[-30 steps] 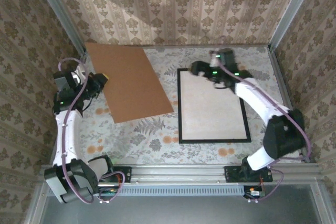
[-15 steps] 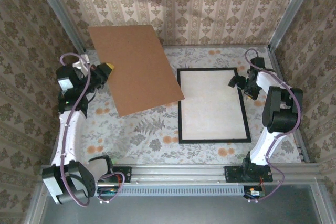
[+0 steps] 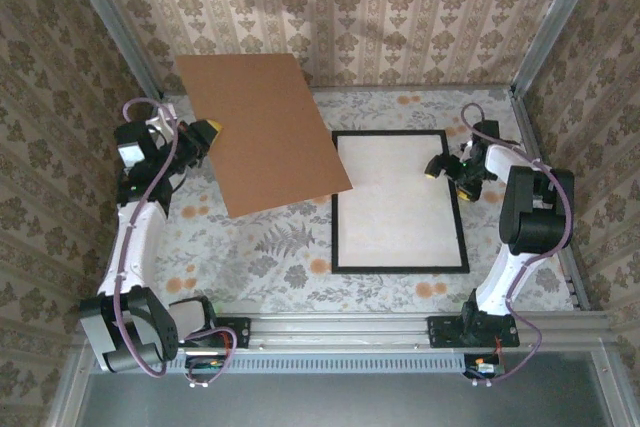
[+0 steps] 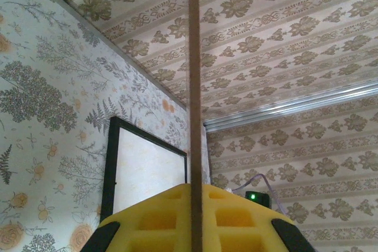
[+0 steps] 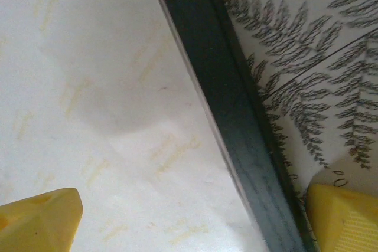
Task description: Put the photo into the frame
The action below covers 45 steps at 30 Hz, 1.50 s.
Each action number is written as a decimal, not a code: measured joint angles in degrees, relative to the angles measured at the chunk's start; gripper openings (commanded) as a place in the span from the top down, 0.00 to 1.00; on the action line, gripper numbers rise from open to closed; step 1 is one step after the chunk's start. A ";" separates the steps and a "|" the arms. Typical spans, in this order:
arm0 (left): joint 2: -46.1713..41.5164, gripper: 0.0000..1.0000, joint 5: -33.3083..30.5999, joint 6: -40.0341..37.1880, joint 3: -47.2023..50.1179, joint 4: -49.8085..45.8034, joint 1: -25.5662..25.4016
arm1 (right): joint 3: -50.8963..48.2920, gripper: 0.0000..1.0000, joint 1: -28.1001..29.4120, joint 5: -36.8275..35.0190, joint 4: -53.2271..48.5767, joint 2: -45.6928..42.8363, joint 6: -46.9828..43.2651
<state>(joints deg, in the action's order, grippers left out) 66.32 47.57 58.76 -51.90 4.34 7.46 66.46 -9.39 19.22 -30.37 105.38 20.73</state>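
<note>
Left jaws are clamped tight on the brown backing board (image 4: 193,87). The left wrist cam sees it purely edge-on, a skinny cardboard line rising out of the chunky yellow foam pads (image 4: 153,222), so you'd never guess how big it is. From the top cam it's a wide flat rectangle (image 3: 265,132) held up off the tabletop (image 3: 270,247) at a tilt. Right jaws are spread wide apart and straddle the right rail of the frame (image 5: 230,104): one yellow pad (image 5: 35,216) sits over the paper, the other over the fern-print cloth outside the rail. That close-up also gives texture the overhead doesn't, a matte black, slightly scuffed rail and faint yellowish marks on the cream sheet. The photo (image 3: 395,197) lies plain cream side up inside the thin black frame (image 3: 400,268), flat on the right half of the tabletop. Further back, damask wallpaper (image 3: 400,7) covers the walls, with metal strips in the corners.
</note>
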 measured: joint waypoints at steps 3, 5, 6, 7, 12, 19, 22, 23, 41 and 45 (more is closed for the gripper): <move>0.00 1.00 0.00 -0.09 0.42 -0.07 0.00 | -0.66 0.03 2.54 1.99 0.85 -0.33 -0.02; -0.02 1.00 0.00 -0.70 0.79 -0.33 -0.24 | -0.68 0.03 5.31 3.19 1.36 -0.35 0.20; -0.07 1.00 -0.02 -1.20 1.03 -0.72 -0.44 | -0.68 0.03 6.97 4.22 1.81 -0.31 0.37; -0.07 1.00 -0.02 -1.62 1.25 -1.25 -0.72 | -0.68 0.03 8.39 5.03 2.12 -0.26 0.55; -0.07 1.00 -0.66 -4.42 3.43 -4.44 -3.08 | 0.31 0.04 15.39 9.84 4.04 0.55 2.40; 2.27 1.00 -1.77 -5.66 5.14 -4.13 -12.37 | 1.27 0.02 14.10 10.43 4.46 -2.29 3.50; 5.57 1.00 -0.85 -5.60 5.14 -2.03 -16.09 | 1.27 0.02 11.50 8.20 4.44 -6.21 3.41; 7.04 1.00 -0.42 -5.31 5.14 -1.18 -16.90 | 1.27 0.02 10.71 7.34 4.42 -7.52 3.26; 23.58 1.00 0.66 0.81 5.55 12.98 -22.91 | 1.27 0.02 9.64 1.31 2.75 -10.38 0.00; 24.76 1.00 0.72 0.52 5.55 13.40 -22.93 | 1.27 0.02 9.64 1.31 2.78 -10.38 -0.02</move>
<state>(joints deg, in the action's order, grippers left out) 91.09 48.29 59.29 -46.35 17.74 -15.46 67.72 0.25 20.53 -27.59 95.00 20.71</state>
